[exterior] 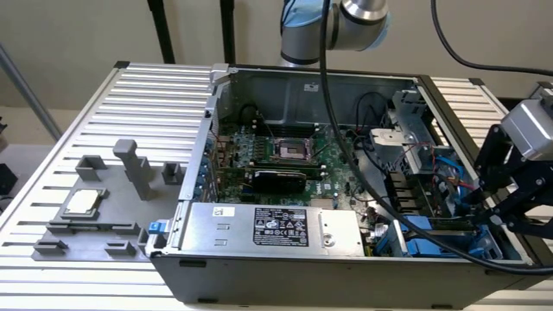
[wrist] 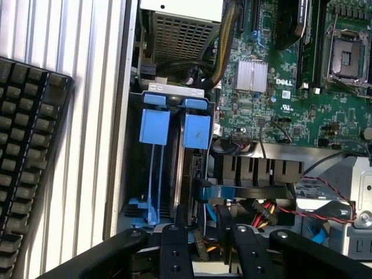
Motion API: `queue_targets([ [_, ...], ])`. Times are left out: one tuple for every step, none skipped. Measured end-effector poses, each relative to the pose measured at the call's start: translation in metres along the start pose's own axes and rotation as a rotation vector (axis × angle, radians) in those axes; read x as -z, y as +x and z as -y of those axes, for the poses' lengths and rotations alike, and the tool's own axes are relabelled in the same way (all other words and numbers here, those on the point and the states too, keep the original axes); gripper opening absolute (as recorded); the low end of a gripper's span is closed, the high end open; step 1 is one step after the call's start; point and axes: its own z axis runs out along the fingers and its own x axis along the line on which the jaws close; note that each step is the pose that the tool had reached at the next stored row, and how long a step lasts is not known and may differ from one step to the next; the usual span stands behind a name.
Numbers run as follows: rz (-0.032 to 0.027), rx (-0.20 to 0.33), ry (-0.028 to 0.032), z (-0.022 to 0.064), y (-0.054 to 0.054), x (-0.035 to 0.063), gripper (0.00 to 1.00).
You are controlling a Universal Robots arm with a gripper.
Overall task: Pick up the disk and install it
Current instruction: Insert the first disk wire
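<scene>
The disk (wrist: 195, 174) stands on edge in the drive bay at the open computer case's front corner, on the exterior view's right. Its blue carrier tab (wrist: 196, 131) is at the end far from me. In the exterior view its thin greenish edge (exterior: 439, 223) lies above the blue bay rails. My gripper (wrist: 200, 229) reaches down into that bay, with a black finger (wrist: 174, 244) on each side of the disk's near end, not yet shut on it. From outside, the gripper (exterior: 473, 217) hangs over the case's edge at the exterior view's right.
A second blue carrier (wrist: 154, 125) sits in the neighbouring slot. Red and yellow cables (wrist: 264, 212) and a black fan block (wrist: 256, 171) crowd the bay. A keyboard (wrist: 29, 145) lies on the slatted table. The silver power supply (exterior: 276, 227) and a grey fixture with a chip (exterior: 82, 202) are towards the exterior view's left.
</scene>
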Motion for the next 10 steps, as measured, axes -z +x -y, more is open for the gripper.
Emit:
queue_targets([
  [-0.0001, 0.003, -0.0005, 0.0011, 0.000, -0.0002, 0.34],
  [-0.0002, 0.007, -0.0011, 0.0024, 0.000, -0.0003, 0.34],
  [-0.0002, 0.011, -0.0016, 0.0039, 0.001, -0.0005, 0.34],
  [0.0000, 0.015, -0.0022, 0.0054, 0.001, -0.0006, 0.34],
  [0.0004, 0.018, -0.0028, 0.0069, 0.001, -0.0007, 0.34],
  [0.0006, 0.023, -0.0035, 0.0082, 0.001, -0.0008, 0.34],
  [0.0007, 0.029, -0.0044, 0.0093, 0.001, -0.0010, 0.34],
  [0.0005, 0.036, -0.0055, 0.0103, 0.001, -0.0011, 0.34],
  [0.0003, 0.043, -0.0065, 0.0113, 0.001, -0.0014, 0.34],
  [0.0002, 0.050, -0.0076, 0.0120, 0.001, -0.0015, 0.34],
])
